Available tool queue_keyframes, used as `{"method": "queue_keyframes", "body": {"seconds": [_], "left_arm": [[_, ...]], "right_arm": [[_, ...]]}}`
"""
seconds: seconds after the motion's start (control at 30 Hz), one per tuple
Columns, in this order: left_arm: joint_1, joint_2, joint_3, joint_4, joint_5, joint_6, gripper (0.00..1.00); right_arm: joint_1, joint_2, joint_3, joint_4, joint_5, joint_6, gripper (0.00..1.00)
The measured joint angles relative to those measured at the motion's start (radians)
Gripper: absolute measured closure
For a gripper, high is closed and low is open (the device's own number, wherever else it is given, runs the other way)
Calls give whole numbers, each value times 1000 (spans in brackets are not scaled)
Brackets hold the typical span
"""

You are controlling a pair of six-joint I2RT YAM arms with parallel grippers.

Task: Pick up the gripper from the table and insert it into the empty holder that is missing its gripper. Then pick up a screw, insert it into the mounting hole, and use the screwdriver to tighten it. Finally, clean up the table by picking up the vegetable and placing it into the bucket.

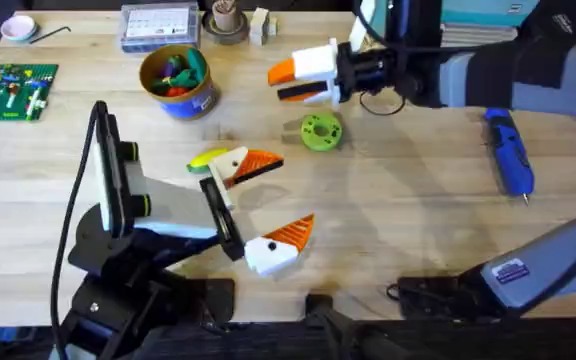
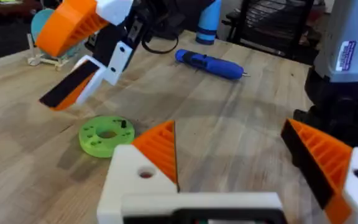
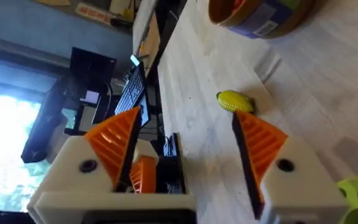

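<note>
— While the left gripper [image 1: 258, 205] rests low on the bench [image 1: 408, 215] overhead, jaws spread, where is the vegetable [image 1: 206, 159]?
— Beside it; the bucket [image 1: 176, 80] stands beyond.
— Left wrist?
— Screwdriver [image 2: 209, 64] lies behind the raised right gripper [image 2: 73, 59], jaws apart.
— Right wrist?
— Vegetable beyond its right-hand fingertip, untouched.
</note>
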Motion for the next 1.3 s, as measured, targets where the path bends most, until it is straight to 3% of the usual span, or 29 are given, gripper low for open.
{"method": "queue_keyframes", "body": {"seconds": [0.07,0.2,0.37,0.6,0.9,1.1,1.3], "left_arm": [[0,0,0,0,0,0,7],[0,0,0,0,0,0,7],[0,0,0,0,0,0,7],[0,0,0,0,0,0,8],[0,0,0,0,0,0,8],[0,0,0,0,0,0,7],[0,0,0,0,0,0,7]], "right_arm": [[-18,-8,20,-56,13,-23,112],[-48,-26,83,-322,85,-133,112],[-60,-55,228,-739,274,-374,110],[-68,-158,443,-1052,507,-634,110],[-80,-420,488,-1140,793,-806,110],[-84,-513,496,-1160,850,-834,108],[-84,-511,497,-1352,901,-871,107]]}}
